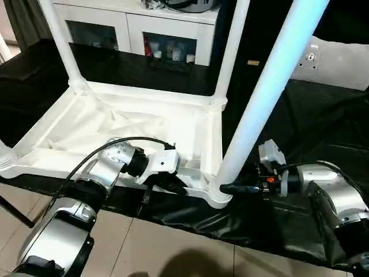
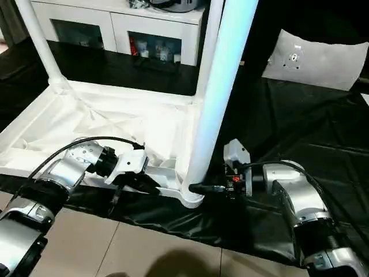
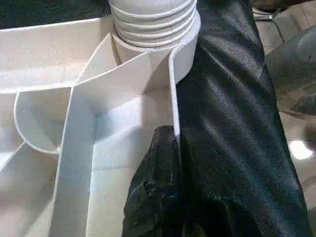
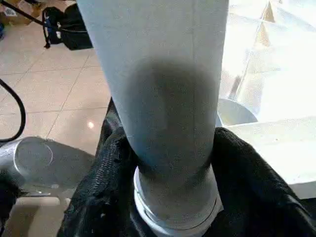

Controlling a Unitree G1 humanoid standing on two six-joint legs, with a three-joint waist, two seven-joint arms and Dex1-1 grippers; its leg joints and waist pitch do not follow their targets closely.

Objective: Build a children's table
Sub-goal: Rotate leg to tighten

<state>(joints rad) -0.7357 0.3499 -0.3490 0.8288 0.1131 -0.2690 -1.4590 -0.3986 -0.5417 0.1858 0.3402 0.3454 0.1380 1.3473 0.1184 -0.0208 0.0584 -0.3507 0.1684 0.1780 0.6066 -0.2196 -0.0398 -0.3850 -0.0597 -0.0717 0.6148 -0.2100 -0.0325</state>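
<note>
The white table top (image 1: 115,124) lies upside down on the black cloth, ribbed underside up. Three tapered legs stand in corner sockets: far left (image 1: 60,40), far right (image 1: 230,52) and near right (image 1: 271,86). The near left socket (image 1: 4,156) sits at the picture's edge. My left gripper (image 1: 176,183) is shut on the near rim (image 3: 174,98) of the top, with one black finger (image 3: 158,163) inside the wall. My right gripper (image 1: 230,188) is shut around the near right leg just above its socket (image 1: 218,196), its fingers (image 4: 106,168) on either side of the leg's base (image 4: 173,197).
A white cabinet (image 1: 138,29) with glass doors stands behind the work. A flat white board (image 1: 337,63) lies on the black cloth (image 1: 300,127) at the back right. Tiled floor (image 1: 150,242) starts right below the cloth's near edge. A black cable (image 1: 109,144) loops over my left forearm.
</note>
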